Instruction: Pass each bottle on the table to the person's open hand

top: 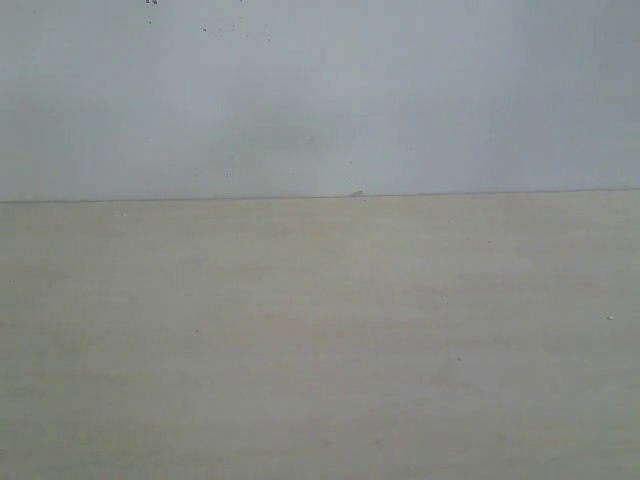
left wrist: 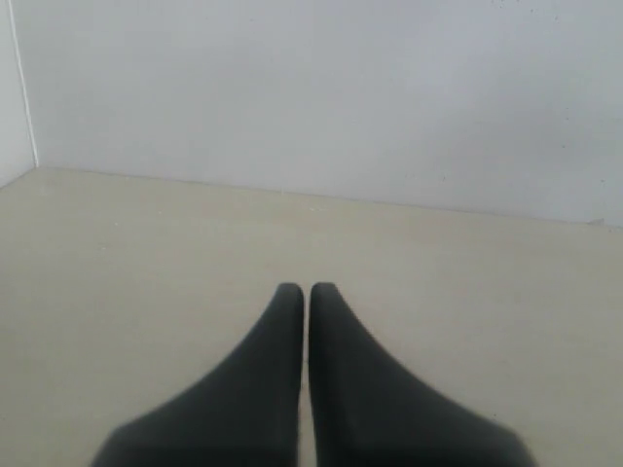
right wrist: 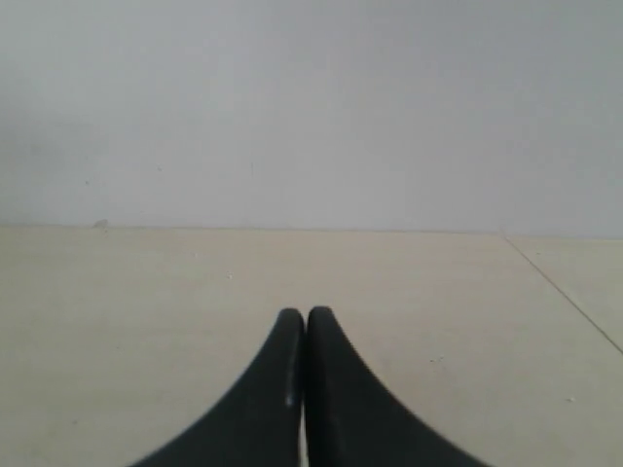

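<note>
Beige table [top: 320, 350], grey wall [top: 320, 90]; wrist views alone show left claw [left wrist: 307, 289], right claw [right wrist: 306, 313], both closed

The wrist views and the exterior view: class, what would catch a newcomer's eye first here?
The black left gripper and right gripper, jaws pressed together, fill each wrist view's foreground. Behind them, and across the exterior view, a pale wood-grain tabletop meets a grey wall.

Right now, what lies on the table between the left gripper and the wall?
Nothing. In the left wrist view, the table is bare from the tips of the shut left gripper to the wall.
</note>
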Tool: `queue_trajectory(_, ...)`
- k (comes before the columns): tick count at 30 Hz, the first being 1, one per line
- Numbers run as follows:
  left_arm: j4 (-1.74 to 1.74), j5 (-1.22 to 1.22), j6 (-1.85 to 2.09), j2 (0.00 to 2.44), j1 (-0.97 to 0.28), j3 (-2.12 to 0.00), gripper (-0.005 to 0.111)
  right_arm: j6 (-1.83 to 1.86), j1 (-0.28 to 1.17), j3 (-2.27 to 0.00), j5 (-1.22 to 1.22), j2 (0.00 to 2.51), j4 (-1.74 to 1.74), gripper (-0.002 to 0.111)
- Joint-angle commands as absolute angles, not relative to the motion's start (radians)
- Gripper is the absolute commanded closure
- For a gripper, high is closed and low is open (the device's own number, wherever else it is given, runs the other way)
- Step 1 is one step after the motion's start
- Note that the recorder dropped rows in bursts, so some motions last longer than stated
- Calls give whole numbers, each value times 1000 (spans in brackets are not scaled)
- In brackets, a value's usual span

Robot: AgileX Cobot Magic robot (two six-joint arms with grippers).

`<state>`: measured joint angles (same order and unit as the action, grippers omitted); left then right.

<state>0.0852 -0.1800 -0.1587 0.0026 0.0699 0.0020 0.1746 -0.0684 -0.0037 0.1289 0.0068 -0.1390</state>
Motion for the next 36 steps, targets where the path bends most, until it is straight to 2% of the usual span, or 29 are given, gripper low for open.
queue_trajectory(1, 86, -179, -161, 0, 73, 0, 103, 184, -72, 0, 148, 0, -120, 108)
queue_trajectory(12, 86, -179, -161, 0, 73, 0, 103, 191, -72, 0, 215, 0, -67, 108)
queue_trajectory(36, 86, -179, -161, 0, 73, 0, 103, 185, -72, 0, 206, 0, -67, 108)
